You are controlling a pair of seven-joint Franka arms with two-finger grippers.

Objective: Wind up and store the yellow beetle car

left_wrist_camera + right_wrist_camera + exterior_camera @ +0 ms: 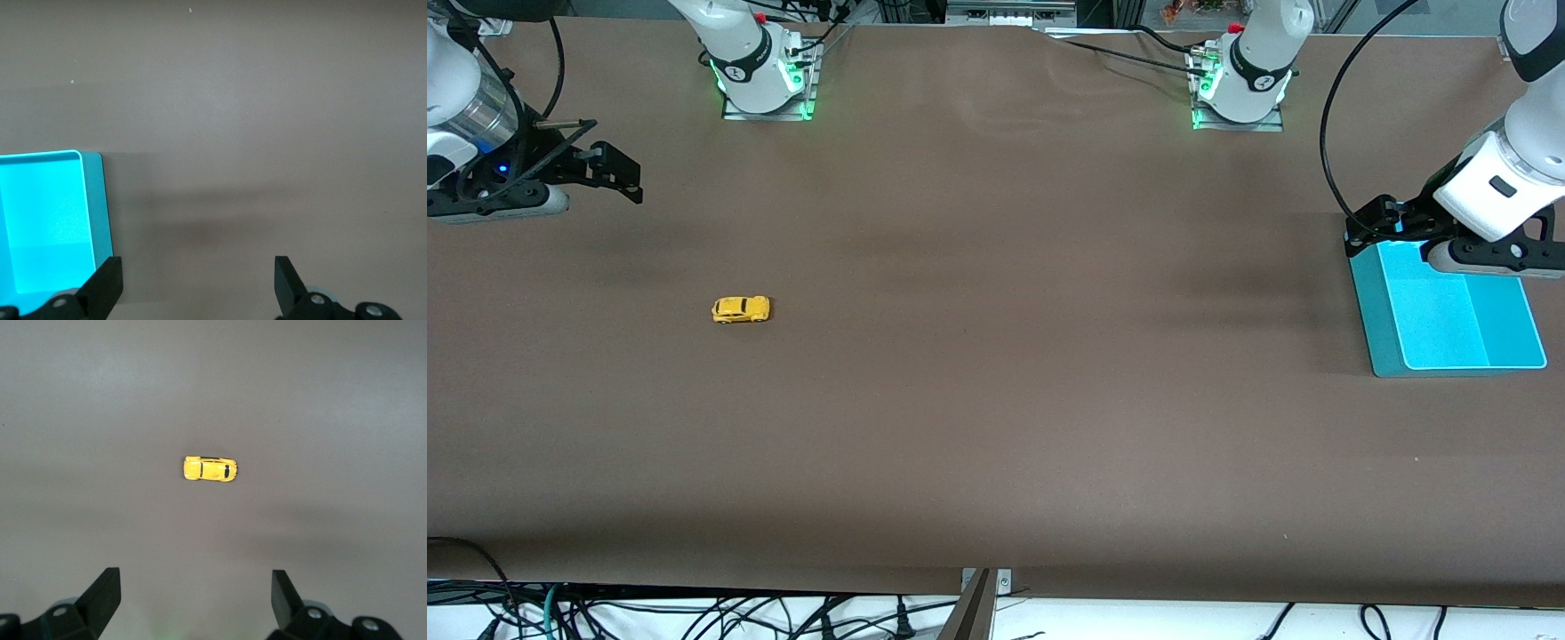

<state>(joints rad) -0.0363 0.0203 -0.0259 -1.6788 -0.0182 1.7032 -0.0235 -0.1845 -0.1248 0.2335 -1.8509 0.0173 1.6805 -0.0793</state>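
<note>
1. One yellow beetle car (741, 308) (209, 469) stands on its wheels on the brown table (996, 400), toward the right arm's end, untouched.
2. Right gripper (614, 173) (193, 597): released, jaws spread wide, nothing held, up over bare table.
3. Left gripper (1374, 222) (197, 283): released, empty, above the edge of the turquoise tray (1374, 320) (97, 200).

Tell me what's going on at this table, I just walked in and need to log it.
Nothing is being handled yet. The yellow beetle car sits on its wheels on the brown table, toward the right arm's end. The right gripper hangs open above the table at that end, empty. The left gripper is open and empty over the edge of a turquoise bin at the left arm's end. The bin looks empty.
</note>
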